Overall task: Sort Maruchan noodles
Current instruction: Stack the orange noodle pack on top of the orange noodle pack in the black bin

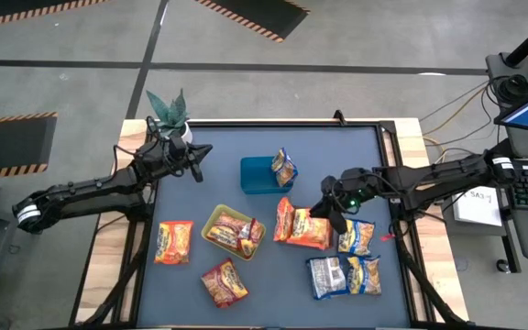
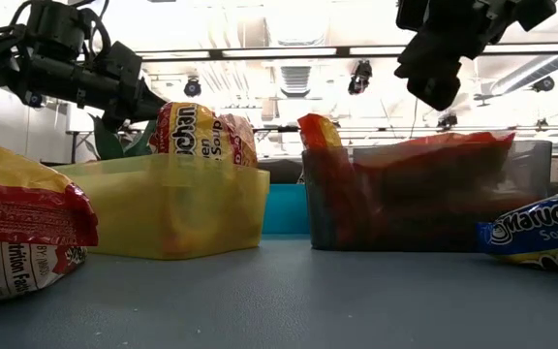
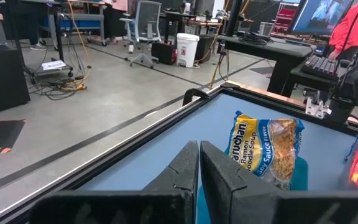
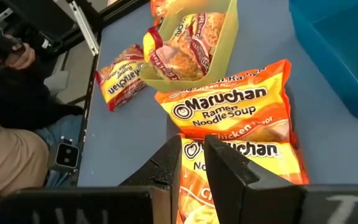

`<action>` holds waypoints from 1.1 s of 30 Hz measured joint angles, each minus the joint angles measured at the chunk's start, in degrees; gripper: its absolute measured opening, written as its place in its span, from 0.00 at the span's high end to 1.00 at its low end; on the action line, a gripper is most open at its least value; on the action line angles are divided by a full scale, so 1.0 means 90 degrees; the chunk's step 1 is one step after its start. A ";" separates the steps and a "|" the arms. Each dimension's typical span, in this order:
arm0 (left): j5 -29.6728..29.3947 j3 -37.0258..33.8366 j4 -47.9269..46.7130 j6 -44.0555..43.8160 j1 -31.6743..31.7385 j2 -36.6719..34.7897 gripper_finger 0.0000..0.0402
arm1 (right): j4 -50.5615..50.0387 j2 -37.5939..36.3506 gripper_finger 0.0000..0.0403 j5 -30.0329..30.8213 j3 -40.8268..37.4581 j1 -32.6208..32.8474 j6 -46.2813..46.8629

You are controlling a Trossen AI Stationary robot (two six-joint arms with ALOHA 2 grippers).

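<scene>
Several Maruchan packets lie around three trays. Two orange packets (image 1: 302, 225) are in a dark tray (image 2: 526, 184), one lying, the other tilted up against its left end. My right gripper (image 1: 326, 209) (image 4: 192, 155) hovers above them, fingers a narrow gap apart, holding nothing; the low view shows it (image 2: 436, 92) well clear. A blue-and-yellow packet (image 1: 284, 168) (image 3: 267, 149) leans upright in the blue tray (image 1: 257, 176). Red-orange packets (image 1: 235, 231) fill the yellow-green tray (image 2: 177, 208). My left gripper (image 1: 196, 161) (image 3: 199, 152) hangs shut and empty near the far left corner, left of the blue tray.
Loose packets lie on the mat: an orange one (image 1: 173, 243), a red one (image 1: 225, 281), blue-and-yellow ones (image 1: 357, 236) (image 1: 366, 273) and a pale one (image 1: 326, 275). A potted plant (image 1: 169, 112) stands at the far left corner. A person (image 4: 17, 118) sits beyond the near edge.
</scene>
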 joint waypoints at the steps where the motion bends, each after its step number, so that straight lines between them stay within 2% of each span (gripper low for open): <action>1: 0.0000 0.0000 0.0002 -0.0004 0.0000 0.0000 1.00 | 0.0013 0.0013 0.86 0.0000 0.0000 0.0000 0.0021; 7: 0.0000 0.0000 0.0017 -0.0044 0.0000 0.0000 1.00 | 0.0025 0.0319 0.86 -0.0022 0.0000 0.0000 0.0545; 14: 0.0000 0.0000 0.0037 -0.0044 0.0000 0.0000 1.00 | -0.0340 0.1404 0.86 -0.1049 0.0000 0.0004 0.1256; 22: 0.0000 0.0000 0.0034 -0.0044 0.0000 0.0000 1.00 | -0.0709 0.2133 0.86 -0.1527 0.0052 -0.0004 0.1730; 30: 0.0000 0.0000 0.0028 -0.0044 0.0002 0.0000 1.00 | -0.1237 0.1858 0.86 -0.1420 0.0554 0.0000 0.1455; 33: 0.0002 0.0000 0.0024 -0.0044 0.0000 0.0000 1.00 | -0.1740 0.1534 0.86 -0.1047 0.1011 -0.0002 0.1290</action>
